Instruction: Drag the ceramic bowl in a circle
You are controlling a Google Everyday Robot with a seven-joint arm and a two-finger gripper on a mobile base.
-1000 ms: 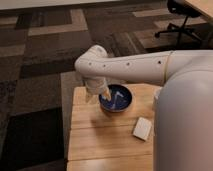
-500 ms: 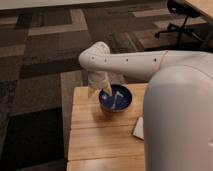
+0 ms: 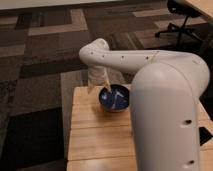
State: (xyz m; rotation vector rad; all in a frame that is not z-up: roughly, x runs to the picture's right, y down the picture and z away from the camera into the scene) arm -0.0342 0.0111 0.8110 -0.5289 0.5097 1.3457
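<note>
Under everything you have patterned carpet [image 3: 40, 60] in dark brown, grey and tan bands, running from the near left to the far wall. Your robot's white arm [image 3: 165, 100] takes up the near right of the view. Its thick body rises there, then a slimmer link reaches left to a rounded elbow over the far left part of the table, and from that elbow it drops downward.

The light wooden slatted table [image 3: 95, 135] sits in the near centre, with its left edge against the dark carpet. A black office chair [image 3: 181, 20] stands far off at the right.

The ceramic bowl [image 3: 116, 98], glossy dark blue with pale streaks inside, rests on the far half of the table, just left of the arm's bulk.

The gripper [image 3: 100, 85] hangs below the elbow at the bowl's far left rim, and its tip is well above the bowl's height. It is partly open.
</note>
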